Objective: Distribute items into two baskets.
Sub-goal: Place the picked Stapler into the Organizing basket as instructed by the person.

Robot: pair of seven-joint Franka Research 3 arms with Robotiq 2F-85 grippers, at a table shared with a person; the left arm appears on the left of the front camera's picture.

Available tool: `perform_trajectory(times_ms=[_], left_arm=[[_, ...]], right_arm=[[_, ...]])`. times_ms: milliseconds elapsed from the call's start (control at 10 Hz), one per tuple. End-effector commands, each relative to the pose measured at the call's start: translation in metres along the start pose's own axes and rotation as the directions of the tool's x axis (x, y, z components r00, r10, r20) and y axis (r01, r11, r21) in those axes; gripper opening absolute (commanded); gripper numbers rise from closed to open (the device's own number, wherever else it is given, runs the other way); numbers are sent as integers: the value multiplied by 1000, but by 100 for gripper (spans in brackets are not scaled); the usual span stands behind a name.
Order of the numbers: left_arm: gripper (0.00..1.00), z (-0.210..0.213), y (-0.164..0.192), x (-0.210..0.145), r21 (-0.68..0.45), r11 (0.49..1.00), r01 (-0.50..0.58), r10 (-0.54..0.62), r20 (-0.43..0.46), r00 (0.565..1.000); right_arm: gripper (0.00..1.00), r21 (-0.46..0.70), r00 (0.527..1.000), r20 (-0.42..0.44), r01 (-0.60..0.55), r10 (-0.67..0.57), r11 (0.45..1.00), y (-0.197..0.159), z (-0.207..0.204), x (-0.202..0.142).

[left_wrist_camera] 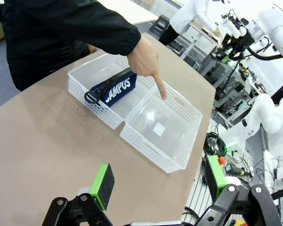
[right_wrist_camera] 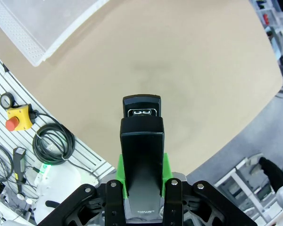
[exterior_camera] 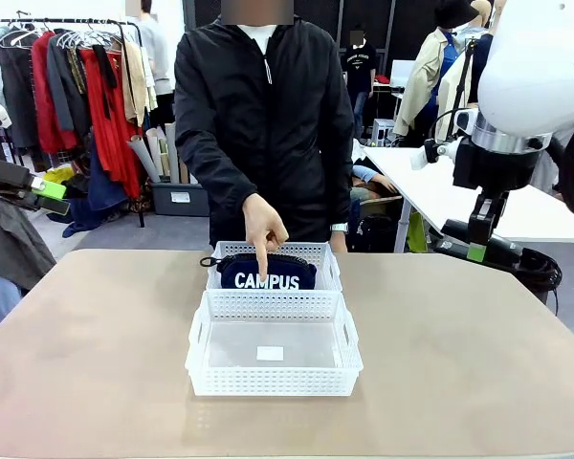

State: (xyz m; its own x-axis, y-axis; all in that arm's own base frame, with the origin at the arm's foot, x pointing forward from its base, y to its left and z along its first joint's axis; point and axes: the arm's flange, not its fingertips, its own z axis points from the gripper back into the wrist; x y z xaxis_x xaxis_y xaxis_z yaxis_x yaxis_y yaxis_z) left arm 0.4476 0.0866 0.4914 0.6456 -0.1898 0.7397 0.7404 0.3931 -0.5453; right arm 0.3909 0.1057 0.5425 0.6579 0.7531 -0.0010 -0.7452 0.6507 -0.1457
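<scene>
My right end effector (right_wrist_camera: 142, 186) clamps the stapler (right_wrist_camera: 142, 155) above bare counter (right_wrist_camera: 179, 70); left end effector (left_wrist_camera: 155, 183) hangs wide, empty. Pouch (exterior_camera: 266, 273) lies in far basket (exterior_camera: 320, 252). Person's hand (exterior_camera: 264, 228) points down at near basket. Stapler should drop level, centred, in near basket (exterior_camera: 273, 382).

The far basket (exterior_camera: 320, 254) hides my view of the pouch's (exterior_camera: 267, 273) lower half, and the person's finger (exterior_camera: 263, 258) crosses its top. My left gripper (exterior_camera: 46, 191) is cut off at nine o'clock in the front view. The stapler's (right_wrist_camera: 142, 155) rear end runs off the frame at six o'clock, between my right pads (its print is too small to read). The near basket (right_wrist_camera: 35, 28) is clipped at eleven o'clock in the right wrist view.
</scene>
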Motion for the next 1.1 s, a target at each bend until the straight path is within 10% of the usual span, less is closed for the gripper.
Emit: perform_trajectory(times_ms=[0, 1000], left_arm=[[100, 1, -2, -1, 2, 1000, 1, -1, 1, 1000], [100, 1, -2, -1, 2, 1000, 1, -1, 1, 1000]], right_arm=[[0, 0, 1000, 2, 4, -4, 1000, -1, -1, -2], [0, -9, 993, -66, -97, 96, 995, 43, -34, 57]])
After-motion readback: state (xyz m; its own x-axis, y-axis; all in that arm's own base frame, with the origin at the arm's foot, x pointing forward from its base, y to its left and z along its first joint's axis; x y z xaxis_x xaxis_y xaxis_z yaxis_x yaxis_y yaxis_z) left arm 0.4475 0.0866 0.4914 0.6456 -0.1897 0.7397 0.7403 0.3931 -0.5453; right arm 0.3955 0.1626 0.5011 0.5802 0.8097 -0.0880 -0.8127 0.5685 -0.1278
